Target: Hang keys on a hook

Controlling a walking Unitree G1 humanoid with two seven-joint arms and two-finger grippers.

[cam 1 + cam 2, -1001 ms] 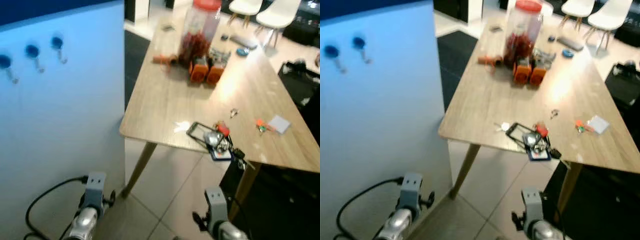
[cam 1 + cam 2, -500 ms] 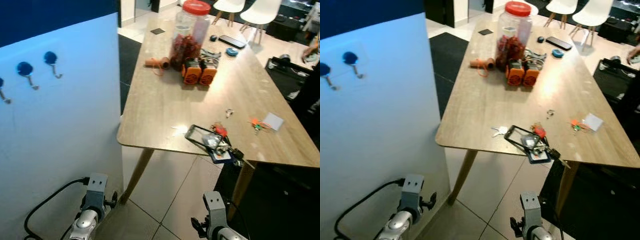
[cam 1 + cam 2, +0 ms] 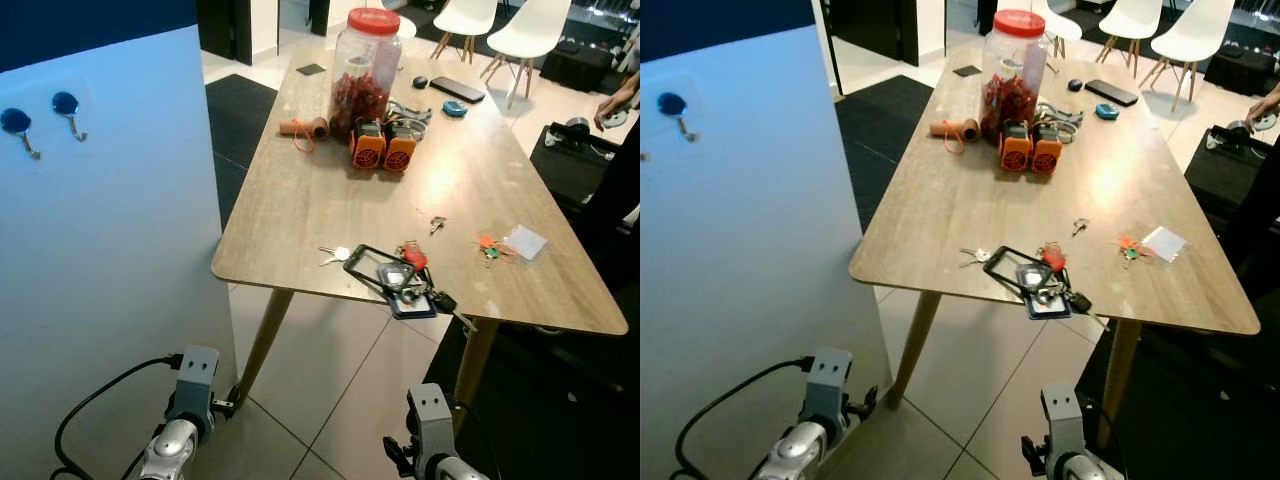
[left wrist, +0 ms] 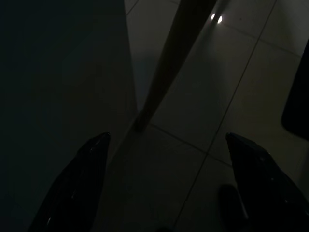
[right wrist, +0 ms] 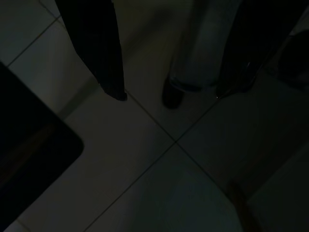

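Several bunches of keys lie near the front edge of the wooden table (image 3: 300,190): a silver bunch (image 3: 333,255), a bunch with a red tag (image 3: 408,275) on a black lanyard card, a single small key (image 3: 436,223) and an orange-and-green set (image 3: 487,245). Two blue-capped hooks (image 3: 68,108) (image 3: 18,128) are fixed high on the pale panel at my left. Both arms hang low by the floor. My left gripper (image 4: 167,137) is open over the tiles beside a table leg. My right gripper (image 5: 172,94) is also open, with nothing held.
A big jar with a red lid (image 3: 358,70), two orange units (image 3: 383,148) and a phone (image 3: 463,89) stand farther back on the table. White chairs (image 3: 520,25) and a person's hand (image 3: 612,100) are beyond it. A black mat (image 3: 235,110) lies left of the table.
The camera has moved: the table now sits nearer the middle of the picture and the hooks have slid left. The keys lie as before, and both arms still hang.
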